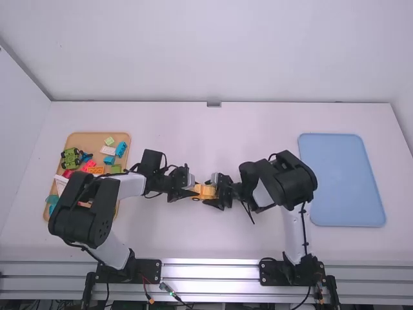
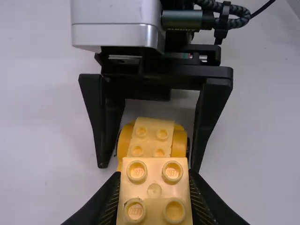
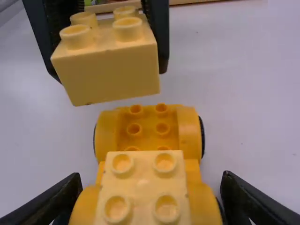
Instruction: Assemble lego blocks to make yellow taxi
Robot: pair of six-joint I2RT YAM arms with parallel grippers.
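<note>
In the high view, my left gripper (image 1: 188, 188) and my right gripper (image 1: 215, 194) meet near the table's middle around the yellow parts (image 1: 206, 191). The left wrist view has my left gripper (image 2: 154, 197) shut on a pale yellow brick (image 2: 154, 190), studs facing the camera. That held brick (image 3: 105, 68) hangs tilted above the far end of the orange-yellow wheeled base (image 3: 147, 126) in the right wrist view. Another pale yellow brick (image 3: 143, 187) sits on the base's near end. My right gripper (image 3: 150, 199) is closing on the base, one finger along each wheeled side.
At the left stands a tan tray (image 1: 97, 137) with several coloured blocks and a green vehicle (image 1: 70, 159), partly under the left arm. A blue tray (image 1: 342, 181) lies at the right. Both forearms reach in low over the table (image 1: 213, 142).
</note>
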